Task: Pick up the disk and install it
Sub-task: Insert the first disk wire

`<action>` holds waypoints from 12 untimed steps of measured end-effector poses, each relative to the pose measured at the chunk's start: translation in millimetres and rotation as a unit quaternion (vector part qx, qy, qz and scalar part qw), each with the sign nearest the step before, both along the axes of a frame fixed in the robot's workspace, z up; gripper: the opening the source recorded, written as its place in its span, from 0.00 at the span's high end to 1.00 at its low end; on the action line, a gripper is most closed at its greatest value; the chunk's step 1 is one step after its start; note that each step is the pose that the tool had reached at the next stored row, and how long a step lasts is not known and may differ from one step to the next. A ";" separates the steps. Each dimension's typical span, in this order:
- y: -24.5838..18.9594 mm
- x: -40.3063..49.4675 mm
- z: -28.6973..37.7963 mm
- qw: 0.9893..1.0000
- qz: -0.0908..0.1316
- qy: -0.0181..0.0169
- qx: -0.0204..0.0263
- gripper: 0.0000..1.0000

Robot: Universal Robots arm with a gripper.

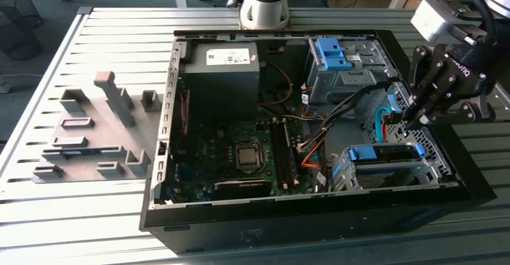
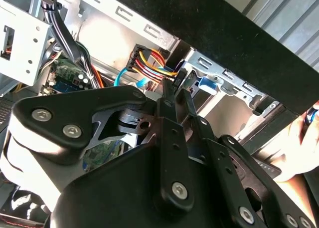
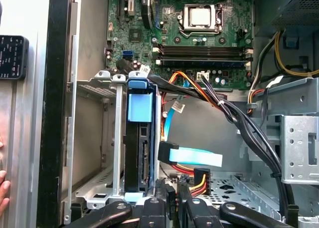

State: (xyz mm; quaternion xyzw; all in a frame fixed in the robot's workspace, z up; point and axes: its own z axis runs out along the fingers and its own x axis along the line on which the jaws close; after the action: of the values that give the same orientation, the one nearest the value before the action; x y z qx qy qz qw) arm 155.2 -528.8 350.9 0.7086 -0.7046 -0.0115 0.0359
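**Setting.** Slatted metal bench point(image 1: 104, 217). On it lies an open PC case point(image 1: 319, 217), side panel off, with the motherboard point(image 1: 239, 151) exposed. A grey fixture tray point(image 1: 88, 139) sits on the bench, well apart from the gripper on the far side of the case.

**Disk posn.** The disk point(image 3: 138, 108) sits in the drive cage point(image 3: 94, 138) just beside the gripper, blue frame outward. Judged seated, or nearly so. The pick-up step looks complete.

**Step in hand (judgement).** Work is at the disk's cable end. A SATA data plug point(image 3: 168, 152) on a light-blue ribbon and a power plug point(image 3: 200, 177) on a red/yellow/orange loom both hang loose just ahead of the tips.
- Keep the approach square to the disk's rear edge.
- Keep the black cable bundle point(image 3: 249, 133), which runs close alongside, off the linkages.
- Apply force along the cage rails only. A skewed push may jam the frame.
- A person's hand point(image 2: 299, 148) rests at the case wall near the gripper, so move slowly.

**End effector.** The gripper point(image 1: 408, 123) is about level with the case rim, beside the cage at the case's front wall. Its fingertips point(image 2: 169, 96) are slightly apart, i.e. part open, with nothing seen between them. Tips are right at the loom's plug. Contact can't be confirmed.
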 end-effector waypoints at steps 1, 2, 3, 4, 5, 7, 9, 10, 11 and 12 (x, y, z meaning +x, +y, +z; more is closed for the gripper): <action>0.0 0.5 0.0 1.000 0.000 0.000 0.000 0.76; 0.0 1.0 0.0 1.000 0.000 0.000 0.000 0.76; 0.0 1.3 -0.1 1.000 0.000 0.000 0.000 0.76; 0.0 1.7 -0.1 1.000 0.000 0.000 0.000 0.76; 0.0 2.0 -0.1 1.000 0.000 0.000 0.000 0.76; 0.0 2.8 -0.1 1.000 0.000 0.000 0.000 0.76; 0.0 3.0 -0.2 1.000 0.000 0.000 0.000 0.76; 0.0 3.1 -0.2 1.000 0.000 0.000 0.000 0.76; 0.0 3.1 -0.3 1.000 0.000 0.000 0.000 0.76; 0.0 3.2 -0.3 1.000 0.000 0.000 0.000 0.76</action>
State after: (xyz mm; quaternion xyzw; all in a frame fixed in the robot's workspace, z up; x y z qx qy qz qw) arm 158.4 -528.9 350.6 0.7089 -0.7043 -0.0115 0.0360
